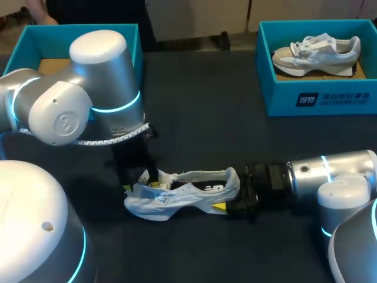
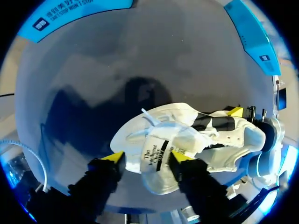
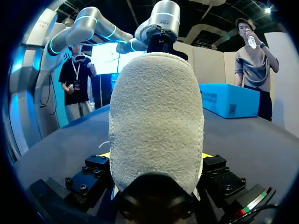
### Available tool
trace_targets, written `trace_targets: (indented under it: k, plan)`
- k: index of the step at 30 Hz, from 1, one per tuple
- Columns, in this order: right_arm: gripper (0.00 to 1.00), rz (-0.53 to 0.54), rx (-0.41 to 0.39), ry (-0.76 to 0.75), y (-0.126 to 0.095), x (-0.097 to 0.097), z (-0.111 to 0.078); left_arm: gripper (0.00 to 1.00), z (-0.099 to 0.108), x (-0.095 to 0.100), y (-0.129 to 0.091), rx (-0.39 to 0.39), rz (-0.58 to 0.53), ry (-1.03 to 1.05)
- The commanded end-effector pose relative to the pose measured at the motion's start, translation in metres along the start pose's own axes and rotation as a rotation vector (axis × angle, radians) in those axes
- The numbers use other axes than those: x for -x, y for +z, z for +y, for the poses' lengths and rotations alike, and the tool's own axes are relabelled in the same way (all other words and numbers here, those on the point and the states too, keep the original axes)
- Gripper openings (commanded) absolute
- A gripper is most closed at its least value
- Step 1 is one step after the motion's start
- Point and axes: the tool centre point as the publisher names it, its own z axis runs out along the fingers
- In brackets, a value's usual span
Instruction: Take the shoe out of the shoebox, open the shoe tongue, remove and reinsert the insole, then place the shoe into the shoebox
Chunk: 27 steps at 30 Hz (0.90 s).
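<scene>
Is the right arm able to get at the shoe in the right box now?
Probably not yet: the right gripper is shut on the heel of the white shoe. Otherwise the way to the boxed shoe looks open.

Two shoes, two shoeboxes

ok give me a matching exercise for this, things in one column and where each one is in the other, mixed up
Things:
1. white shoe
2. grey shoe
3. left shoebox
4. right jaws

Places:
A. inside the right shoebox
B. closed on the white shoe's heel
C. lying on the table, outside both boxes
D. far corner, partly hidden behind the left arm

Pairs: 1-C, 2-A, 3-D, 4-B
</scene>
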Motion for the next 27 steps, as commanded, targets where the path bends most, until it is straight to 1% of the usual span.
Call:
trace_targets:
  k: [1, 5, 6, 11, 12, 13, 15, 16, 17, 18, 19, 20, 21, 23, 25, 26, 27]
  plan:
    - [0.00, -0.001, -0.004, -0.001, 0.001, 0.000, 0.000, 0.84, 0.006, 0.003, -0.020, -0.023, 0.007, 0.026]
    - [0.00, -0.001, -0.004, -0.001, 0.001, 0.000, 0.000, 0.83, 0.008, -0.005, -0.050, -0.056, 0.037, 0.085]
    - [0.00, -0.001, -0.004, -0.001, 0.001, 0.000, 0.000, 0.82, 0.008, -0.009, -0.059, -0.061, 0.047, 0.103]
    - [0.00, -0.001, -0.004, -0.001, 0.001, 0.000, 0.000, 0.82, 0.007, -0.031, -0.098, -0.102, 0.078, 0.199]
    - [0.00, -0.001, -0.004, -0.001, 0.001, 0.000, 0.000, 0.76, 0.008, -0.040, -0.111, -0.117, 0.081, 0.245]
    - [0.00, -0.001, -0.004, -0.001, 0.001, 0.000, 0.000, 0.70, 0.009, -0.045, -0.116, -0.126, 0.077, 0.270]
    - [0.00, -0.001, -0.004, -0.001, 0.001, 0.000, 0.000, 0.64, 0.010, -0.055, -0.124, -0.146, 0.063, 0.319]
    - [0.00, -0.001, -0.004, -0.001, 0.001, 0.000, 0.000, 0.52, 0.010, -0.060, -0.126, -0.142, 0.057, 0.352]
    - [0.00, -0.001, -0.004, -0.001, 0.001, 0.000, 0.000, 0.48, 0.011, -0.065, -0.128, -0.147, 0.052, 0.376]
    - [0.00, -0.001, -0.004, -0.001, 0.001, 0.000, 0.000, 0.39, 0.011, -0.069, -0.130, -0.148, 0.044, 0.400]
    - [0.00, -0.001, -0.004, -0.001, 0.001, 0.000, 0.000, 0.35, 0.011, -0.072, -0.131, -0.136, 0.039, 0.434]
    - [0.00, -0.001, -0.004, -0.001, 0.001, 0.000, 0.000, 0.20, 0.012, -0.075, -0.133, -0.138, 0.035, 0.460]
    - [0.00, -0.001, -0.004, -0.001, 0.001, 0.000, 0.000, 0.00, 0.012, -0.077, -0.134, -0.135, 0.025, 0.494]
    - [0.00, -0.001, -0.004, -0.001, 0.001, 0.000, 0.000, 0.00, 0.014, -0.082, -0.136, -0.122, 0.019, 0.563]
    - [0.00, -0.001, -0.004, -0.001, 0.001, 0.000, 0.000, 0.00, 0.015, -0.085, -0.138, -0.091, 0.006, 0.625]
    - [0.00, -0.001, -0.004, -0.001, 0.001, 0.000, 0.000, 0.00, 0.015, -0.088, -0.139, -0.068, -0.001, 0.660]
    - [0.00, -0.001, -0.004, -0.001, 0.001, 0.000, 0.000, 0.00, 0.015, -0.090, -0.139, -0.028, -0.022, 0.718]
